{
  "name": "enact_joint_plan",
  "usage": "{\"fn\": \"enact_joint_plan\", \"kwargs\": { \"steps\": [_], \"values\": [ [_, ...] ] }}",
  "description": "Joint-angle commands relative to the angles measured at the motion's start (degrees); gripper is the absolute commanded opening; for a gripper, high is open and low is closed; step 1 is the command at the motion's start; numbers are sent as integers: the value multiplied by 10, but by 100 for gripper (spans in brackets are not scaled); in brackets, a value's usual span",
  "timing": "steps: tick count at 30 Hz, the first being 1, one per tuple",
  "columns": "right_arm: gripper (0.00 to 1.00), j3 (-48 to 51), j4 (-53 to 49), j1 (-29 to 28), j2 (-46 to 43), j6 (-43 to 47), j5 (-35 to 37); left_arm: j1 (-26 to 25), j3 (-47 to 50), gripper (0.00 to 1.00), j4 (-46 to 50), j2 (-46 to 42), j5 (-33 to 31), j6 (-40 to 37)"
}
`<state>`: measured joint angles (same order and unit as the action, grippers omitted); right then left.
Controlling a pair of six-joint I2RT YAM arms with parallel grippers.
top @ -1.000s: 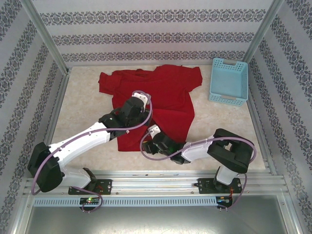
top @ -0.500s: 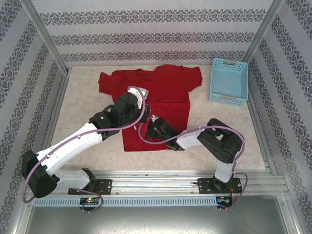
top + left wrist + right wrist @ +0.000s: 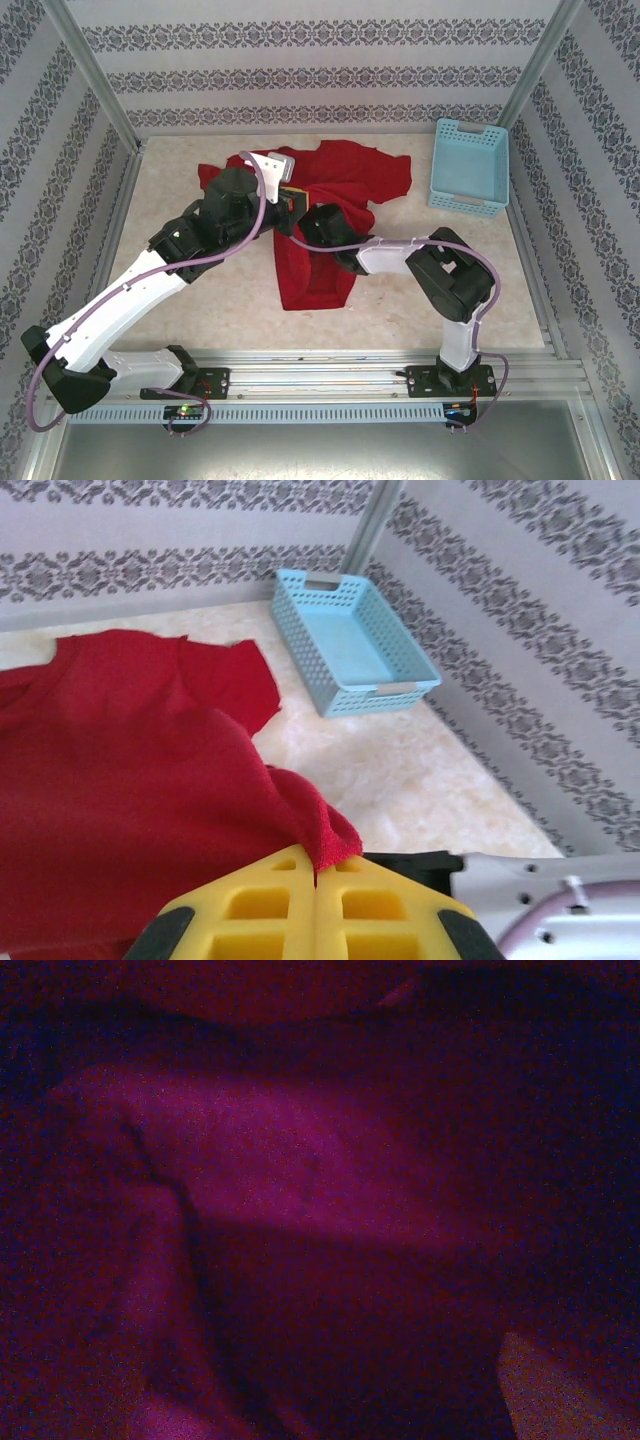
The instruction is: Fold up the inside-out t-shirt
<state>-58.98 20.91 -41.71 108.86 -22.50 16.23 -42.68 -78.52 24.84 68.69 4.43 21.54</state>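
Mid-fold, the t-shirt (image 3: 350, 175) is pinched in the closed left tool (image 3: 316, 865), the right tool (image 3: 320, 222) is open, and the lifted edge must next be laid flat.

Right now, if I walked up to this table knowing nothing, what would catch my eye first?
A red shirt lies bunched in the middle of the table, with both arms meeting over it. The left hand is shut on a fold of the cloth, and the right hand is low over the shirt beside it. A light blue basket stands at the far right corner.
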Motion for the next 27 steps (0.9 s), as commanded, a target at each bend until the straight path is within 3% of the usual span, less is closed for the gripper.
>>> {"fn": "enact_joint_plan", "kwargs": {
  "steps": [1,10,21,25,27],
  "values": [
    [92,-40,-65,15,25,-62,0,1,-37,0,3,-7,43,21],
    [91,-193,-256,64,101,-152,-6,-26,-91,0,-4,7,29,42],
    [98,-538,-598,66,292,-171,21,-84,-139,0,-33,50,2,48],
    [94,-647,-686,65,358,-171,35,-101,-165,0,-39,68,-6,46],
    [98,-719,-733,64,392,-168,49,-109,-182,0,-38,79,-9,44]
  ]
}}
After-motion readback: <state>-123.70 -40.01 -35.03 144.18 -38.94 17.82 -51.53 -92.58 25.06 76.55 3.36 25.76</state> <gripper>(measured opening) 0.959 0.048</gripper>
